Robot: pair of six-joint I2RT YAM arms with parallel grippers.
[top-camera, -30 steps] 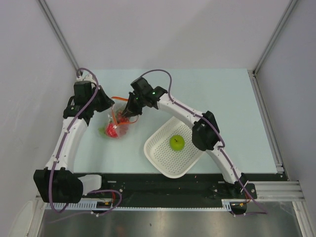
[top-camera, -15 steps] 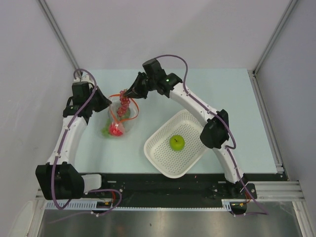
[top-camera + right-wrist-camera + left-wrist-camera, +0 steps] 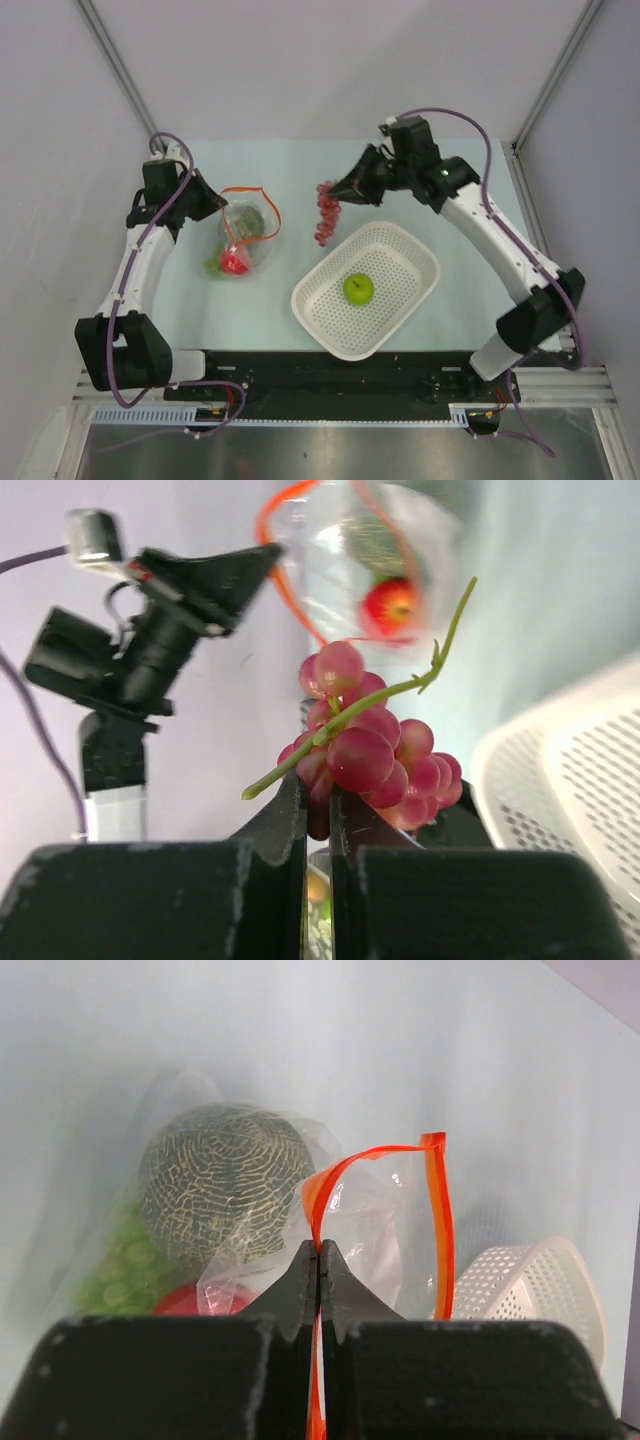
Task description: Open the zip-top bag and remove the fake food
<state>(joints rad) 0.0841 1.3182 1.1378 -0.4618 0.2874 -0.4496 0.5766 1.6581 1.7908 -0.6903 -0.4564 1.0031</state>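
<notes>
White basket nearest, green apple inside. Beyond, the left gripper pinches the open bag's orange strip, with red fruit inside. The right gripper clamps grapes aloft beyond the basket.

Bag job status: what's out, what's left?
Done: bag open, apple in the basket. In hand: right gripper holds the grapes outside the bag; left gripper pinches the zip strip. Left: netted melon, red fruit and a green piece inside the bag.
</notes>
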